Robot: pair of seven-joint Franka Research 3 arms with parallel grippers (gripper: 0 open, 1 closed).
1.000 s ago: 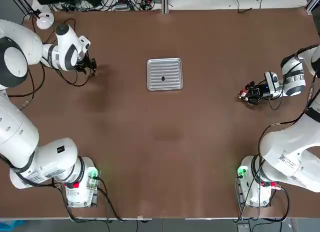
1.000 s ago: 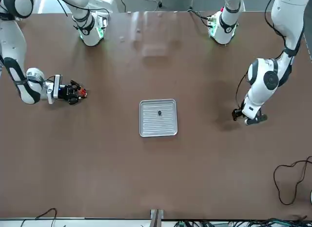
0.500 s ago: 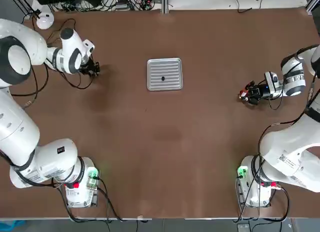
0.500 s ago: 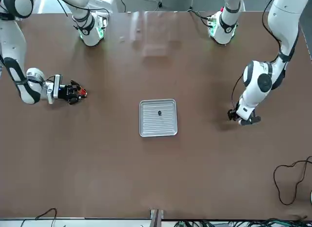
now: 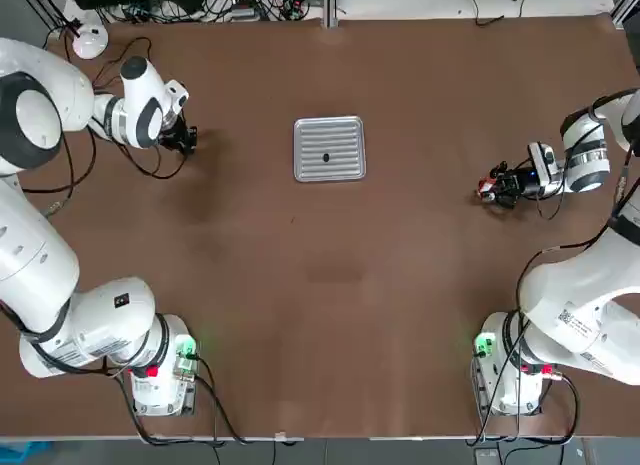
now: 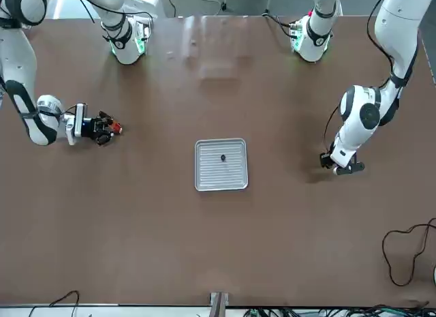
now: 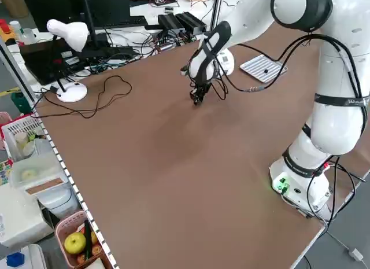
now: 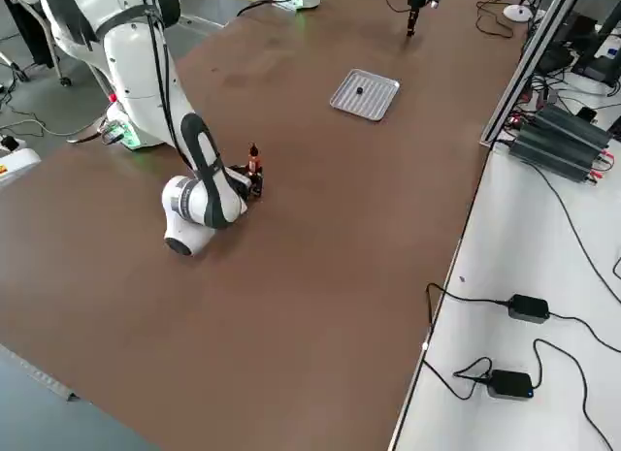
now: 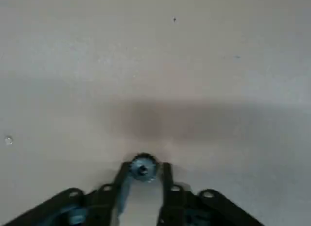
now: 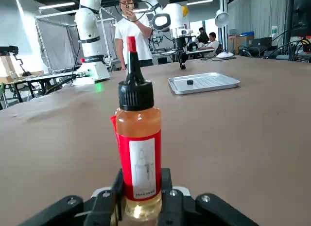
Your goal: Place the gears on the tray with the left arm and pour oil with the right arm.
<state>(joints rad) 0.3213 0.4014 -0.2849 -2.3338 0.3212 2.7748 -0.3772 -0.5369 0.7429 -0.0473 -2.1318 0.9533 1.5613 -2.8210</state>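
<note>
The table [image 5: 330, 285] is plain brown. At its twelve o'clock side the tray [image 5: 329, 148] is silvery with fine ribbed lines, and one gear [image 5: 326, 157] on it is a dark speck. The second gear [image 9: 143, 166] looks bluish-grey with a toothed rim, though the view is poor. The oil bottle [image 10: 138, 147] holds amber liquid, with a red label bearing a white figure, a black cap and a red tip. Both arms are white with black grippers [image 5: 188, 137] [image 5: 497, 185]; green lights [image 5: 186, 349] glow at their bases.
</note>
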